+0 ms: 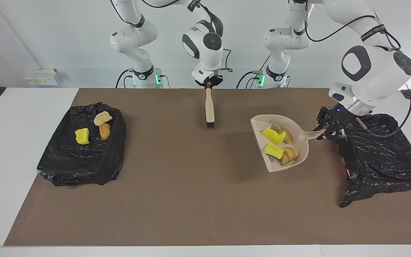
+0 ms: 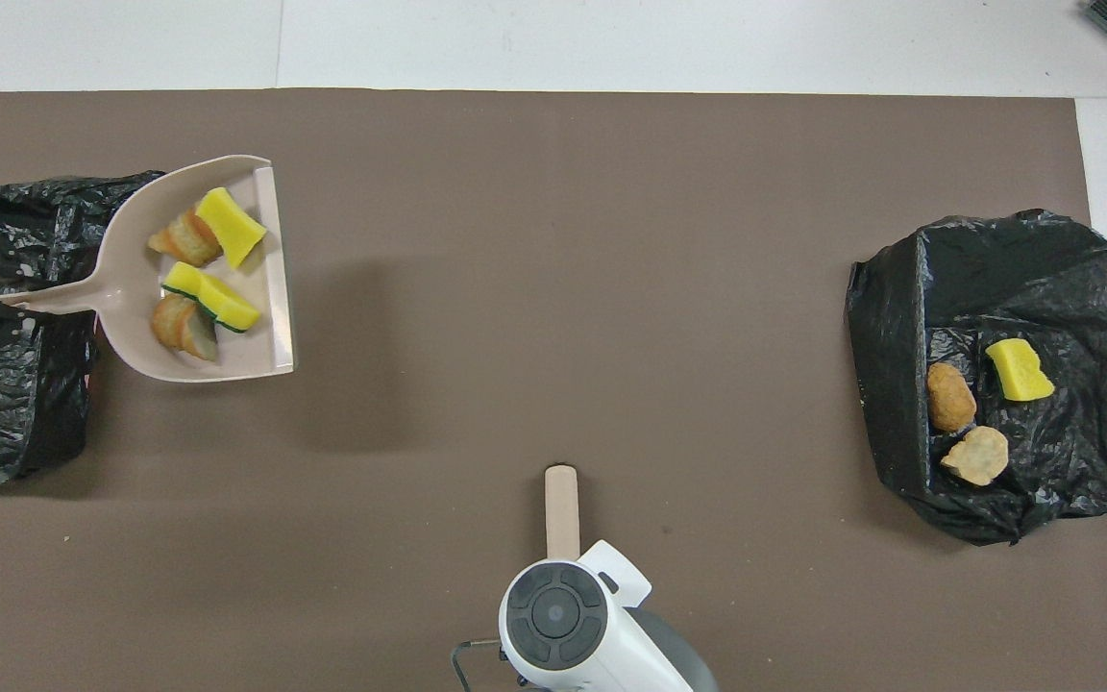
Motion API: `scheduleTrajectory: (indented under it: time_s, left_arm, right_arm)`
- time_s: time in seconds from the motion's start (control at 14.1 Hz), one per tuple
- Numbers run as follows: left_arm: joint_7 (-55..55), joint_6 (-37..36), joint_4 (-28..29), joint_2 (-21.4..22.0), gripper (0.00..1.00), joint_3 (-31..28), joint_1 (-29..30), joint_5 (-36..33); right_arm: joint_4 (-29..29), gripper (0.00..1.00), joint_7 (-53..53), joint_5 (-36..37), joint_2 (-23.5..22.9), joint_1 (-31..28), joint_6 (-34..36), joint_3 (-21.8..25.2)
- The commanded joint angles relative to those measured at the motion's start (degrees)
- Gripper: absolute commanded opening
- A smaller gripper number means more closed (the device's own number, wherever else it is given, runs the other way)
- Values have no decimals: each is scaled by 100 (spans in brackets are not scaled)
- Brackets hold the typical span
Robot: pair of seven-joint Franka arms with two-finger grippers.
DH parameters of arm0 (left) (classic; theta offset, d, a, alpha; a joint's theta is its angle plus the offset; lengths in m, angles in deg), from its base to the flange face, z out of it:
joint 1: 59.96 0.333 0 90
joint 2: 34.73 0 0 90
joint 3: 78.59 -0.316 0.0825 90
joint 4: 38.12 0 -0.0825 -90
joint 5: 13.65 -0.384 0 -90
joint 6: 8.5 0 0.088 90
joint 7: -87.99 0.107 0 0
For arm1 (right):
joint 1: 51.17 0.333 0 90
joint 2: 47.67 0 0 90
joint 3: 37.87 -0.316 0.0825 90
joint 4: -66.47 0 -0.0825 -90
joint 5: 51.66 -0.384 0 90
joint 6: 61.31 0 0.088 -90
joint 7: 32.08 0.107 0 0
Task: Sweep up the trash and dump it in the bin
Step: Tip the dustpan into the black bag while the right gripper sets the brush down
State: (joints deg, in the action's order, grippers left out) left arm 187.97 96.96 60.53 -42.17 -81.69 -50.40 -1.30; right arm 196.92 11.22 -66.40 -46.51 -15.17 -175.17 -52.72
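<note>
The left tool point(image 1: 328, 132), clamped on the handle of the raised dustpan point(image 1: 300, 151) beside the black bag-lined bin point(image 1: 384, 157), risks spilling its four trash pieces point(image 1: 280, 144) onto the worktop point(image 1: 191, 185) if it tips early, while the right tool point(image 1: 209, 83) waits, gripping the brush point(image 1: 209, 107).

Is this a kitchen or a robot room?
Probably a robot lab, not a kitchen: two white robot arms stand at a table with a brown mat, and the left claw carries a beige plastic dustpan of pretend trash.
</note>
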Motion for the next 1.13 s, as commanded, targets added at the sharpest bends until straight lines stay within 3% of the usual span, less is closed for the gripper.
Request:
scheduleTrajectory:
  time_s: [0.0, 0.07, 0.28, 0.5, 0.85, 1.06]
  left_arm:
    - [338, -333, -467, -205, 0, 65, 536, -434]
    - [478, -377, -599, -249, 0, 65, 668, -627]
    - [1109, -562, -1327, -696, 0, 73, 1283, -918]
    - [1401, -370, -1751, -943, 0, 73, 1521, -1453]
    - [974, 921, -1638, -971, 0, 47, 1523, -2963]
    - [34, 994, -1349, -848, 0, 47, 1216, -4368]
  right_arm:
    - [95, 73, 64, -152, 34, -31, -198, -1]
    - [60, 98, 82, -152, 34, -23, -181, -1]
    - [-264, 100, 38, -135, 7, -241, -146, 25]
    - [-730, 100, -15, 188, 25, -724, -163, 52]
    - [-1565, 100, -32, 1261, 52, -1446, 91, 52]
    - [-1934, 100, -50, 1324, 86, -1674, 249, 61]
